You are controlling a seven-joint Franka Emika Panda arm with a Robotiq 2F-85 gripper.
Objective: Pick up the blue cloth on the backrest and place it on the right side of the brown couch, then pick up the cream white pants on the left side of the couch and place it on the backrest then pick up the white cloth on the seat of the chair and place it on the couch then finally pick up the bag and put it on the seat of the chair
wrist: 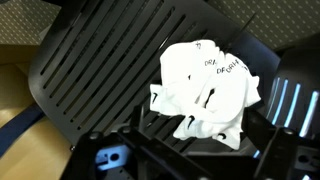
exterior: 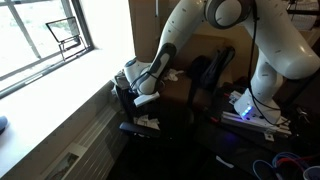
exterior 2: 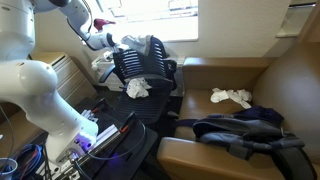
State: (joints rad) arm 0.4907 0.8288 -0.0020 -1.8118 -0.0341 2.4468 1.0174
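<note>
The black chair's mesh backrest (exterior 2: 138, 62) fills the upper left of the wrist view as a slatted backrest (wrist: 105, 60). A crumpled white cloth (wrist: 210, 85) with black print lies on the seat, and shows as the white cloth (exterior 2: 137, 88) from outside. My gripper (wrist: 198, 142) hangs open above the chair, its dark fingers either side of the cloth's near edge and holding nothing. From outside, the gripper (exterior 2: 107, 44) is by the backrest's top. On the brown couch (exterior 2: 290, 90) lie cream white pants (exterior 2: 230, 97) and a dark blue bag (exterior 2: 245, 127). The bag is clearly in view.
A window (exterior: 40, 35) and sill run beside the chair. The arm's base (exterior 2: 66, 146) stands next to the chair, with lights on it and cables (exterior 2: 95, 140) by it. A pale bulky cloth hangs over the backrest's top.
</note>
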